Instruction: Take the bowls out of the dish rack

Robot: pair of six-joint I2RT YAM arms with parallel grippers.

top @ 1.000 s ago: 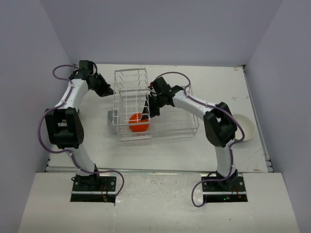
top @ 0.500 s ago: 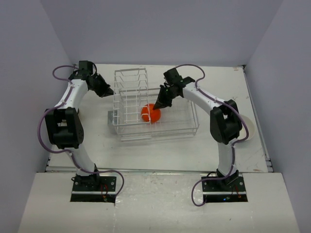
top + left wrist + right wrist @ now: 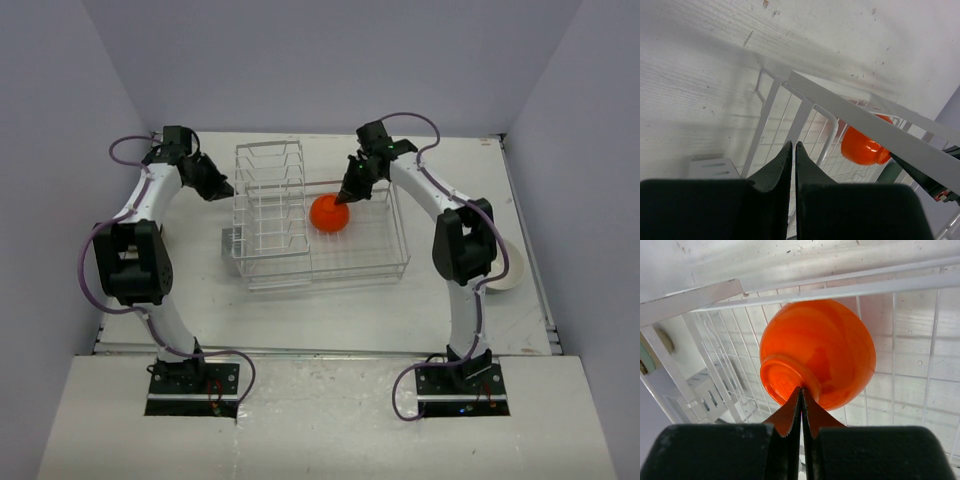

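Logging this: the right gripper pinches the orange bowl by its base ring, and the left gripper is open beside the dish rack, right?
No. The left gripper is shut, per the left wrist view. Otherwise right: it sits beside the dish rack; the right gripper pinches the orange bowl by its base ring.

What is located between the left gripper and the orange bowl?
The upright plate slots of the dish rack stand between the left gripper and orange bowl, seen in the top view.

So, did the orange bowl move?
Yes. The orange bowl has travelled rightward and toward the far side of the dish rack, pinched in the right gripper.
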